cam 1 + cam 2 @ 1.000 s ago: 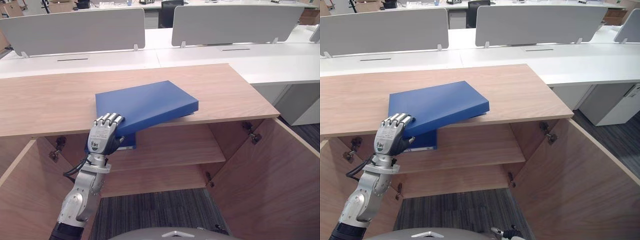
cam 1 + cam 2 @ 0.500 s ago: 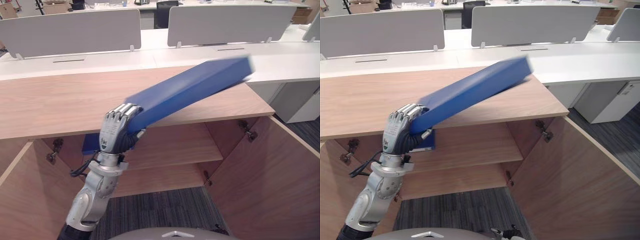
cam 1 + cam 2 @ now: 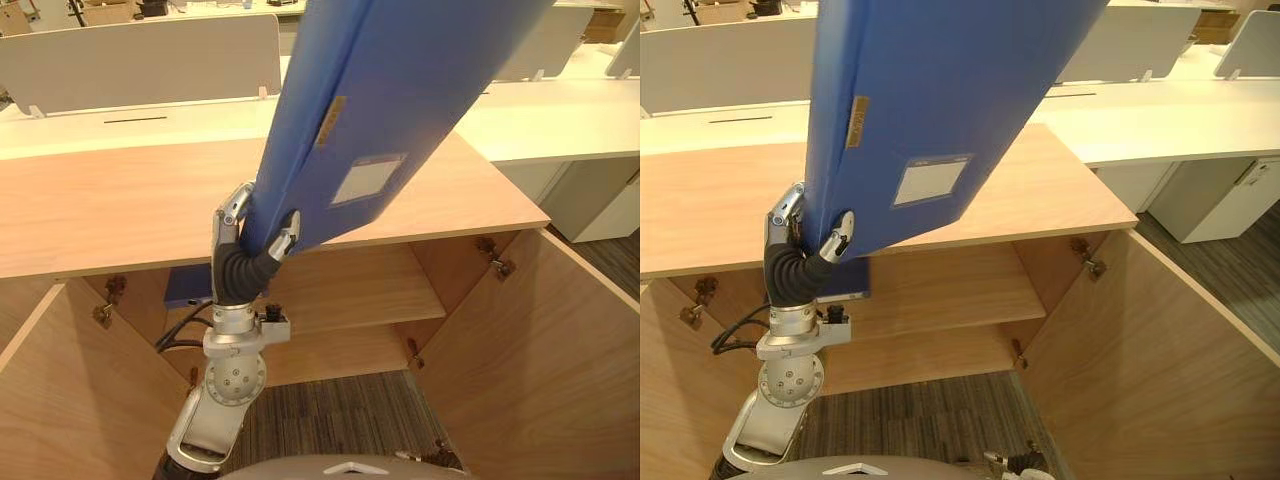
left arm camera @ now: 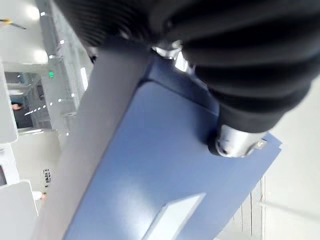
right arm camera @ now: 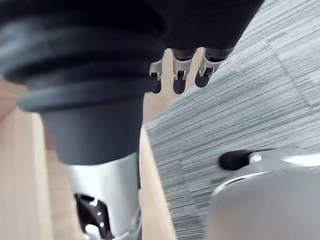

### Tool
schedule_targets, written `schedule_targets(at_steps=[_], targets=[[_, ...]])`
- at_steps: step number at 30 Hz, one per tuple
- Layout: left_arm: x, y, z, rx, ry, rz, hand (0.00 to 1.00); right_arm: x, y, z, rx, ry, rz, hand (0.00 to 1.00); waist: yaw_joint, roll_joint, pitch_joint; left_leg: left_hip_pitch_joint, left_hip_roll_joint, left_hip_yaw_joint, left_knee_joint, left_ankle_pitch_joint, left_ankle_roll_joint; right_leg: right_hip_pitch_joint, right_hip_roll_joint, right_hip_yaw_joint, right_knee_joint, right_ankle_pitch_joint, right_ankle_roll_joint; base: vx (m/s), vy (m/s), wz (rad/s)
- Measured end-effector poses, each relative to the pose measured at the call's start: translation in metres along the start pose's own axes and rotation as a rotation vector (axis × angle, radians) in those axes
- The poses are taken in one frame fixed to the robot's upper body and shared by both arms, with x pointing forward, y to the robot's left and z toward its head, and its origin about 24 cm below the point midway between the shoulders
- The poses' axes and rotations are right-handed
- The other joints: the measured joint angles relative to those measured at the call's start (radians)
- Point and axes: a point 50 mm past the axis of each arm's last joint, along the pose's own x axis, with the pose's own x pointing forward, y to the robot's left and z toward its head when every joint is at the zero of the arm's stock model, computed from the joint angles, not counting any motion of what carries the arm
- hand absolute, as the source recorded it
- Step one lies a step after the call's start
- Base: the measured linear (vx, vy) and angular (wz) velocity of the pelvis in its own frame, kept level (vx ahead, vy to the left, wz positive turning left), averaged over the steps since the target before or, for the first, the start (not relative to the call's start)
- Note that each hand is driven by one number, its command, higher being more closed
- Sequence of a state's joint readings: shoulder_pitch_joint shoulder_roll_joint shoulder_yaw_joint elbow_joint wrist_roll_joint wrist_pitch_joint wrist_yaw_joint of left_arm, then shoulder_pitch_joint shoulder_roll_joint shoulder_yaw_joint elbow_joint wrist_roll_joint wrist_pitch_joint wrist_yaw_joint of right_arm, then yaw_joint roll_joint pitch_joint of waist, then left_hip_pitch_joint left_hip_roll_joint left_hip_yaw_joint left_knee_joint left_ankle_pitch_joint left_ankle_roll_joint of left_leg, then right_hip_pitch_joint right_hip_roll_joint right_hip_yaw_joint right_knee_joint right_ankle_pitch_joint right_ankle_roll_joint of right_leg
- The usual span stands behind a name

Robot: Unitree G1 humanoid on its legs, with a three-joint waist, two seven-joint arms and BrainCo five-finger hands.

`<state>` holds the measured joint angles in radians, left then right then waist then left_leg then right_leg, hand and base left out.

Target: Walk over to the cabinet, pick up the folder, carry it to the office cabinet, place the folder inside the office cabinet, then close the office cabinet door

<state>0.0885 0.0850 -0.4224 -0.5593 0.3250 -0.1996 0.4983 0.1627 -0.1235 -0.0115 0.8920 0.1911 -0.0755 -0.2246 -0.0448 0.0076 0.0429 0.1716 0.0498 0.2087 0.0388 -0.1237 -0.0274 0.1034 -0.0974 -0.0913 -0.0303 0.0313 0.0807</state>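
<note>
Gripping: my left robot hand (image 3: 240, 238) pinches the folder (image 3: 400, 80) by its near corner.
Shelf (image 3: 350, 295): I must lower it flat, slowly.

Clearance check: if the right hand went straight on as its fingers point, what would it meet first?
Probably the grey carpet, just beside the wooden door edge; depth is unclear, so the right hand could clip it.

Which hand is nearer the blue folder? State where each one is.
Left. The left hand grips the blue folder's lower end; the right hand hangs open over the carpet, apart from it.
</note>
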Motion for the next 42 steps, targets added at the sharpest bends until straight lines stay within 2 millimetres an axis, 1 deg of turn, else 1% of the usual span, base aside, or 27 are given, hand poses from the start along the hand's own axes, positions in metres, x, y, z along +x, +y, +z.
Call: schedule_targets(at_steps=[1,4,5,6,7,8,9,10,11,12,13,15,16,18,19,21,22,23,24,28,30,32,38,42], targets=[[-0.001,0.000,0.000,-0.019,0.010,0.006,1.00,0.000,0.003,0.007,0.015,-0.033,0.009,0.00,-0.001,0.000,0.000,0.000,0.000,0.001,0.000,0.000,0.000,-0.001,0.000,0.001,0.001,0.000,0.000,-0.02,-0.016,-0.07],[-0.007,0.005,-0.002,-0.144,0.082,0.047,1.00,-0.009,0.029,0.048,0.119,-0.223,0.087,0.00,0.004,0.000,0.000,0.002,0.001,0.004,0.000,0.000,0.000,-0.001,0.002,0.003,0.002,0.000,0.000,-0.01,-0.005,-0.01],[-0.008,0.006,-0.003,-0.159,0.098,0.056,1.00,-0.012,0.034,0.055,0.135,-0.258,0.106,0.00,0.006,-0.001,0.001,0.002,0.001,0.004,-0.001,0.000,0.000,-0.002,0.002,0.003,0.002,0.000,0.000,0.00,0.000,0.00],[-0.010,0.008,-0.005,-0.183,0.125,0.067,1.00,-0.017,0.040,0.067,0.168,-0.314,0.133,0.00,0.009,-0.001,0.001,0.002,0.001,0.005,-0.001,0.000,0.001,-0.002,0.002,0.003,0.002,0.000,0.001,0.00,0.000,0.00],[-0.014,0.014,-0.009,-0.206,0.170,0.091,1.00,-0.028,0.049,0.085,0.215,-0.408,0.170,0.00,0.012,-0.001,0.001,0.002,0.001,0.006,-0.002,0.000,0.001,-0.003,0.002,0.004,0.001,0.000,0.001,0.00,0.000,0.00],[-0.016,0.017,-0.011,-0.209,0.186,0.102,1.00,-0.032,0.051,0.092,0.235,-0.442,0.180,0.00,0.013,-0.002,0.001,0.002,0.001,0.006,-0.002,0.000,0.001,-0.003,0.002,0.004,0.001,0.000,0.001,0.00,0.000,0.00],[-0.019,0.023,-0.014,-0.209,0.214,0.128,1.00,-0.040,0.053,0.105,0.268,-0.509,0.197,0.00,0.013,-0.006,0.004,0.002,0.001,0.007,-0.003,-0.001,0.001,-0.003,0.002,0.004,0.000,0.001,0.001,0.00,0.000,0.00],[-0.022,0.027,-0.016,-0.207,0.234,0.141,1.00,-0.049,0.052,0.117,0.305,-0.580,0.211,0.00,0.014,-0.006,0.004,0.002,0.000,0.007,-0.004,-0.001,0.001,-0.003,0.002,0.004,-0.001,0.001,0.001,0.00,0.000,0.00],[-0.023,0.029,-0.017,-0.203,0.241,0.151,1.00,-0.054,0.051,0.123,0.323,-0.614,0.220,0.00,0.015,-0.006,0.004,0.002,0.000,0.007,-0.004,-0.001,0.001,-0.003,0.002,0.004,-0.002,0.001,0.001,0.00,0.000,0.00],[-0.024,0.033,-0.019,-0.197,0.251,0.163,1.00,-0.065,0.050,0.134,0.357,-0.685,0.242,0.00,0.016,-0.012,0.008,0.001,0.000,0.007,-0.005,-0.001,0.001,-0.003,0.002,0.004,-0.004,0.001,0.002,0.00,0.000,0.00],[-0.024,0.035,-0.019,-0.191,0.253,0.169,1.00,-0.070,0.049,0.140,0.369,-0.721,0.249,0.00,0.016,-0.016,0.011,0.001,0.000,0.007,-0.005,-0.001,0.001,-0.003,0.002,0.004,-0.005,0.002,0.003,0.00,0.000,0.00],[-0.026,0.040,-0.021,-0.170,0.258,0.179,1.00,-0.090,0.042,0.161,0.436,-0.856,0.276,0.00,0.017,-0.029,0.020,0.004,0.000,0.008,-0.005,-0.001,0.002,-0.004,0.002,0.004,-0.008,0.003,0.004,0.00,0.000,0.00],[-0.026,0.041,-0.021,-0.167,0.261,0.179,1.00,-0.095,0.041,0.166,0.448,-0.889,0.278,0.00,0.016,-0.032,0.022,0.005,0.000,0.008,-0.005,-0.001,0.002,-0.004,0.002,0.004,-0.009,0.003,0.004,0.00,0.000,0.00],[-0.027,0.043,-0.022,-0.155,0.267,0.174,1.00,-0.112,0.034,0.182,0.491,-1.002,0.283,0.00,0.016,-0.037,0.029,0.005,-0.001,0.010,-0.005,-0.004,0.005,-0.004,0.001,0.006,-0.010,0.003,0.004,0.00,0.000,0.00],[-0.027,0.044,-0.023,-0.151,0.268,0.173,1.00,-0.116,0.032,0.185,0.500,-1.027,0.285,0.00,0.016,-0.036,0.031,0.005,-0.002,0.011,-0.004,-0.005,0.005,-0.004,0.001,0.006,-0.010,0.003,0.004,0.00,0.000,0.00],[-0.028,0.046,-0.024,-0.145,0.270,0.178,1.00,-0.130,0.027,0.196,0.527,-1.115,0.292,0.00,0.017,-0.030,0.038,0.004,-0.003,0.014,-0.004,-0.008,0.006,-0.007,0.001,0.010,-0.011,0.003,0.004,-0.01,-0.006,-0.04],[-0.028,0.047,-0.024,-0.145,0.270,0.176,1.00,-0.133,0.026,0.199,0.532,-1.136,0.294,0.00,0.018,-0.029,0.038,0.003,-0.003,0.015,-0.004,-0.008,0.006,-0.009,0.001,0.012,-0.011,0.003,0.004,-0.01,-0.010,-0.08],[-0.027,0.047,-0.024,-0.144,0.267,0.172,1.00,-0.141,0.023,0.208,0.545,-1.196,0.301,0.00,0.019,-0.028,0.039,-0.005,-0.003,0.018,-0.004,-0.008,0.006,-0.020,0.001,0.016,-0.010,0.005,0.006,-0.01,-0.011,-0.06],[-0.027,0.047,-0.024,-0.143,0.267,0.173,1.00,-0.142,0.022,0.210,0.546,-1.207,0.302,0.00,0.019,-0.028,0.039,-0.006,-0.003,0.019,-0.003,-0.008,0.006,-0.020,0.001,0.017,-0.011,0.005,0.007,-0.01,-0.016,-0.05],[-0.027,0.046,-0.025,-0.145,0.264,0.144,1.00,-0.159,0.016,0.233,0.565,-1.343,0.330,0.00,0.018,-0.028,0.039,-0.007,-0.003,0.019,-0.002,-0.010,0.009,-0.021,0.000,0.020,-0.011,0.006,0.007,0.00,0.000,0.00],[-0.028,0.046,-0.026,-0.146,0.269,0.134,1.00,-0.165,0.015,0.239,0.566,-1.390,0.353,0.00,0.019,-0.028,0.039,-0.007,-0.003,0.019,-0.002,-0.011,0.009,-0.020,0.000,0.021,-0.011,0.006,0.007,0.00,0.000,0.00],[-0.030,0.044,-0.030,-0.148,0.284,0.115,1.00,-0.170,0.015,0.248,0.572,-1.431,0.388,0.00,0.020,-0.028,0.039,-0.011,-0.004,0.019,-0.003,-0.012,0.010,-0.019,-0.001,0.022,-0.010,0.006,0.007,0.00,0.000,0.00],[-0.030,0.040,-0.030,-0.193,0.290,0.087,1.00,-0.174,0.016,0.256,0.552,-1.465,0.452,0.00,0.028,-0.028,0.039,-0.013,-0.005,0.017,-0.003,-0.012,0.010,-0.020,-0.001,0.021,-0.010,0.006,0.007,0.00,0.000,0.00],[-0.029,0.036,-0.029,-0.208,0.279,0.028,1.00,-0.176,0.018,0.264,0.546,-1.486,0.514,0.00,0.028,-0.028,0.039,-0.014,-0.005,0.015,-0.003,-0.012,0.010,-0.020,-0.002,0.021,-0.010,0.006,0.007,0.00,0.000,0.00]])
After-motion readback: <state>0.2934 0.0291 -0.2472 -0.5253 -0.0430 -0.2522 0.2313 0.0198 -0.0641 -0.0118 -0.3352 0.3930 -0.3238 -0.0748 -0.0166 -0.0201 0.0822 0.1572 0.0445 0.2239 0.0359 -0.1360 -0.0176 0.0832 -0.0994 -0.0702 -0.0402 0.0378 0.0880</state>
